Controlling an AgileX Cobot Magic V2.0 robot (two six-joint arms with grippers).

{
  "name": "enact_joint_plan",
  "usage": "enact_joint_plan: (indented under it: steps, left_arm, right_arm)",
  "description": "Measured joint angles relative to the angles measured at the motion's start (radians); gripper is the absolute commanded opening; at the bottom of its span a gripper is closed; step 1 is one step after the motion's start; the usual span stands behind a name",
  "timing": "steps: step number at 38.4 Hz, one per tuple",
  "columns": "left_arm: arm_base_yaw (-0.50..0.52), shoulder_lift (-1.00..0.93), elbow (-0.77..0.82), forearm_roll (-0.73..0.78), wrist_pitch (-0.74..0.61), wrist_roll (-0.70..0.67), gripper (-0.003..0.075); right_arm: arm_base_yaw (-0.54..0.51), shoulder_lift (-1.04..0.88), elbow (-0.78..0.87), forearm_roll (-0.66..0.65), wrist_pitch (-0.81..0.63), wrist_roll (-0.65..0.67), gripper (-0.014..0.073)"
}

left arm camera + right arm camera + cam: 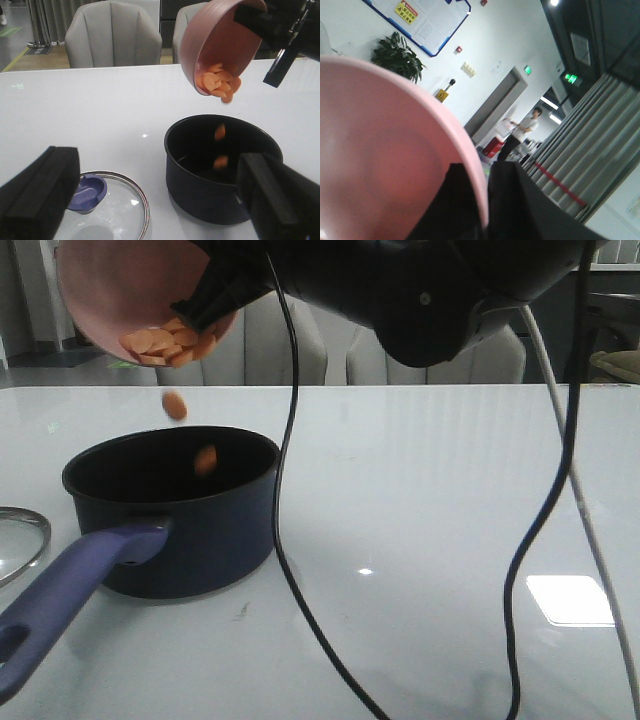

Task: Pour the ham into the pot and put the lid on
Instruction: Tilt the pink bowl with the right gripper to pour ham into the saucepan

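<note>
Pink bowl [110, 295] was clamped by its rim in the right gripper [215, 300], tipped steeply, with the ham [170, 343] heaped at the low lip and two pieces [176, 405] mid-fall. The pot [190, 515] stood directly beneath that gripper, its long handle [70, 585] running toward the robot. The left gripper [160, 200] hung spread wide and empty, pot just off one finger, the lid [112, 207] lying flat under the other, knob up; the left arm sat nearer the lid. The pot floor was too dark to count landed pieces, probably few. The right wrist view showed only bowl wall and the room beyond.
</note>
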Motion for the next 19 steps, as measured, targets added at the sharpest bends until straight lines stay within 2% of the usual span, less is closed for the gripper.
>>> enact_joint_plan:
  steps: [10,15,19]
  left_arm:
    - [0.000,0.000,0.000,0.000,0.000,0.000,0.0669]
    - [0.000,0.000,0.000,0.000,0.000,0.000,0.0669]
    - [0.000,0.000,0.000,0.000,0.000,0.000,0.0669]
  right_arm:
    - [0.000,0.024,0.000,-0.021,-0.077,-0.158,0.0139]
    - [0.000,0.032,0.000,-0.024,-0.088,-0.168,0.0139]
    - [0.000,0.032,0.000,-0.019,-0.086,-0.121,0.0139]
